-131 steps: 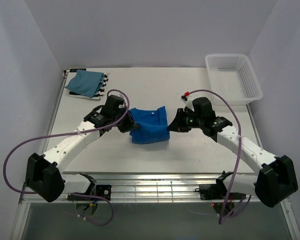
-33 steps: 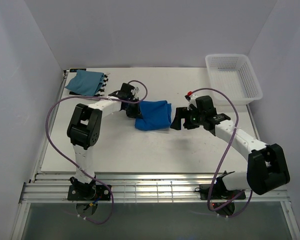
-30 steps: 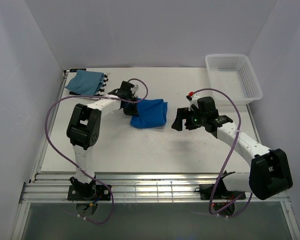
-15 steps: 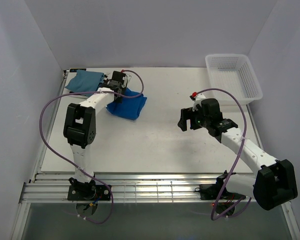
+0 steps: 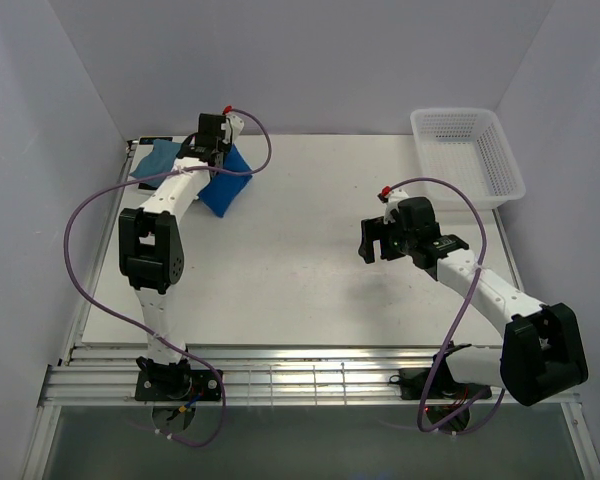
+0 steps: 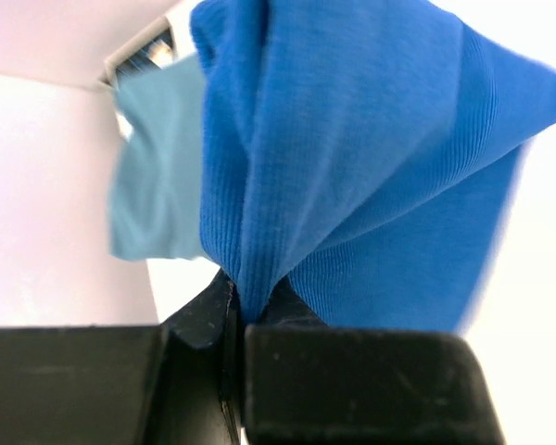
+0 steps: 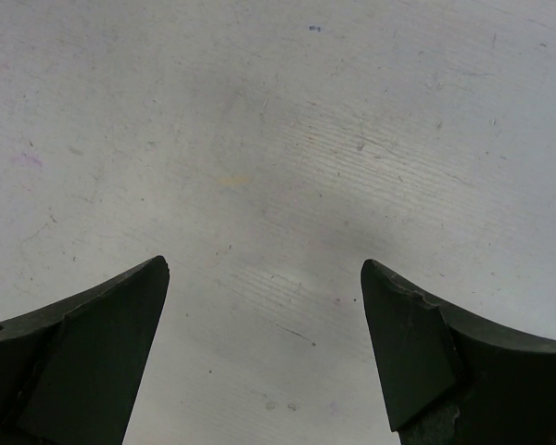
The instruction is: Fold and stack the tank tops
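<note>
The right gripper (image 5: 371, 240) hung spread open above the table (image 5: 280, 275). Farther back, the left gripper (image 5: 216, 158) was pinched on the bunched royal blue tank top (image 5: 223, 187), just beside the teal tank top (image 5: 152, 161) at the far-left corner.

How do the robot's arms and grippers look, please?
The left arm and right arm have white tube links and blocky black joints. A purple cable loops along each. The left gripper and right gripper have plain black fingers, the right's wedge-shaped.
</note>
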Robot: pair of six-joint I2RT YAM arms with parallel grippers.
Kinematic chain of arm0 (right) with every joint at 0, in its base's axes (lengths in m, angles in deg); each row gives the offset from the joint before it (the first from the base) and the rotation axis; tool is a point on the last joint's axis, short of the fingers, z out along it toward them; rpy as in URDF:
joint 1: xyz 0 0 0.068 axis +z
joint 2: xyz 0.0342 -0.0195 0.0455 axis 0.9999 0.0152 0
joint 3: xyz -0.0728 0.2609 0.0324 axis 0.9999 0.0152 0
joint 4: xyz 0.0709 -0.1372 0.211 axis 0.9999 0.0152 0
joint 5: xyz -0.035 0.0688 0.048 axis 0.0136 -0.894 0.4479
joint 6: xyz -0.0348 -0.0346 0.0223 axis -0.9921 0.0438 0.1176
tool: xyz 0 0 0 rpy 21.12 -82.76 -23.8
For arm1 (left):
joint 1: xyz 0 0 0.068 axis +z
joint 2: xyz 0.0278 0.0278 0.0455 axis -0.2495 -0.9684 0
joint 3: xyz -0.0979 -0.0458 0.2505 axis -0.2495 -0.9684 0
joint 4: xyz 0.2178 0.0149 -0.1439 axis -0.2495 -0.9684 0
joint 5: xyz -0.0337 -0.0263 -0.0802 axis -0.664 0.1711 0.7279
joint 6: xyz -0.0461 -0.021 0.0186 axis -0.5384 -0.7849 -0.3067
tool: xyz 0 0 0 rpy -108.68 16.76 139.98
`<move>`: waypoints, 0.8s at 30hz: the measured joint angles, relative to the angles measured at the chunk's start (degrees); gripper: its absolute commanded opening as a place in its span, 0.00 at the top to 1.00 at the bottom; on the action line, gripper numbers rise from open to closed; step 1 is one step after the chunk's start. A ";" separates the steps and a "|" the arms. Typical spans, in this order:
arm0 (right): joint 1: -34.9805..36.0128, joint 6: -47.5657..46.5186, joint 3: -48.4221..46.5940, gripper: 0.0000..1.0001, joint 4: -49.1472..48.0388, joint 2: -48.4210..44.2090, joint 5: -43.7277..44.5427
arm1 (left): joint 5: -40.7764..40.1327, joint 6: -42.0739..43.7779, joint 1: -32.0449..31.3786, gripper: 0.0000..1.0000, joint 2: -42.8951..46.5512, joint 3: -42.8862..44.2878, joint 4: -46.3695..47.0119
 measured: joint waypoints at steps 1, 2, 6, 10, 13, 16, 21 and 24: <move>0.00 0.00 0.00 0.10 0.00 0.17 0.11 | -0.26 0.61 0.00 1.00 0.00 0.98 0.24; -0.04 0.00 0.00 0.10 0.00 0.33 0.13 | -0.55 1.20 0.00 1.00 0.00 1.92 0.46; -0.35 0.00 0.00 0.10 -0.22 0.44 0.13 | -1.79 3.43 0.00 1.00 0.00 4.20 1.75; -0.61 0.02 0.00 0.10 -0.28 0.44 0.11 | -2.56 5.42 0.00 1.00 0.00 4.42 2.27; -0.61 0.02 0.00 0.10 -0.31 0.44 0.09 | -2.86 6.27 0.00 1.00 0.02 4.50 2.27; -0.61 0.02 0.00 0.10 -0.31 0.44 0.07 | -2.86 6.73 0.02 1.00 0.13 5.05 2.23; -0.66 0.02 0.00 0.10 -0.33 0.44 -0.13 | -2.23 6.97 0.17 1.00 1.29 6.49 2.27; -0.66 0.02 0.00 0.10 -0.33 0.44 -0.17 | -1.92 6.91 0.42 1.00 2.34 7.17 2.25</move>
